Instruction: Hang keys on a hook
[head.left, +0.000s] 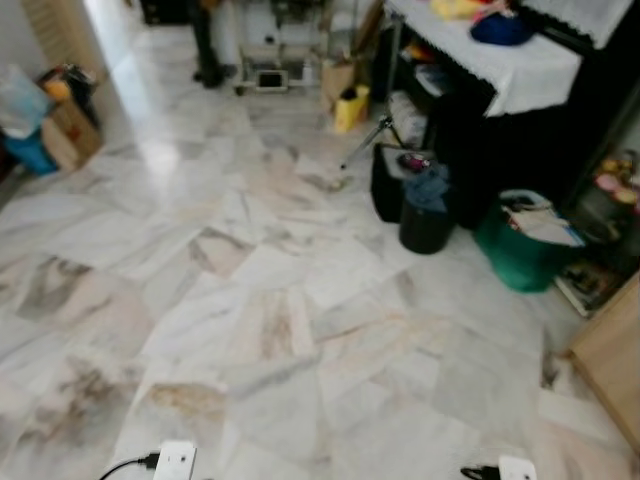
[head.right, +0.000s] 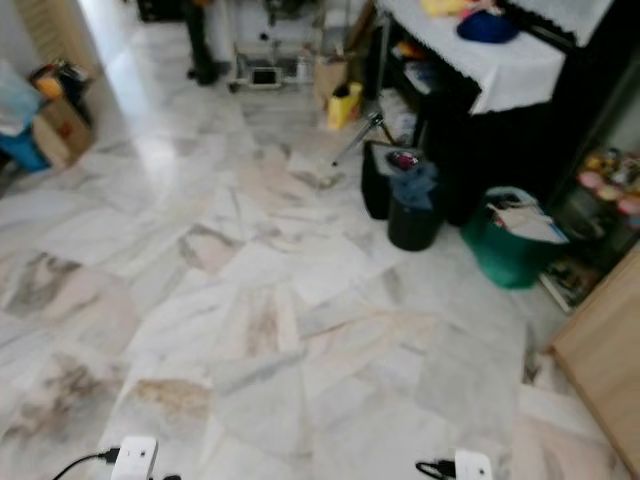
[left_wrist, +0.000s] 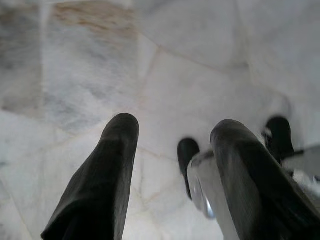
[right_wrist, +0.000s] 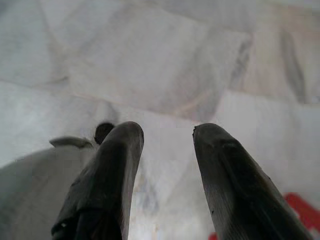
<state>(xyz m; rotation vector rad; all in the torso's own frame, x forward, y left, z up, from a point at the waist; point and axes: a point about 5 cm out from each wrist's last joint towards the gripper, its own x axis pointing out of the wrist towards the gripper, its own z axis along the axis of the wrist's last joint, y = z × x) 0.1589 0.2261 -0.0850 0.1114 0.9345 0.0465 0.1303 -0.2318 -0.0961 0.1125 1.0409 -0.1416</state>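
Note:
Both arms hang low over a pale marble floor (head.left: 280, 300). In the left wrist view, my left gripper (left_wrist: 176, 126) is open, its two black fingers (left_wrist: 117, 160) apart, with floor tiles and something dark and shiny showing between them. My right gripper (right_wrist: 167, 131) is open as well, with bare marble showing in the gap between its fingers (right_wrist: 220, 160). The white ends of the two arms sit at the bottom edge of the left eye view, left arm (head.left: 175, 460) and right arm (head.left: 517, 468).
On the right stand a black bin with cloth (head.left: 425, 215), a green basket (head.left: 525, 250) and a dark table with a white cloth (head.left: 520, 70). A wooden cabinet (head.left: 610, 360) is near right. A cardboard box (head.left: 65, 130) sits far left. Open floor stretches ahead.

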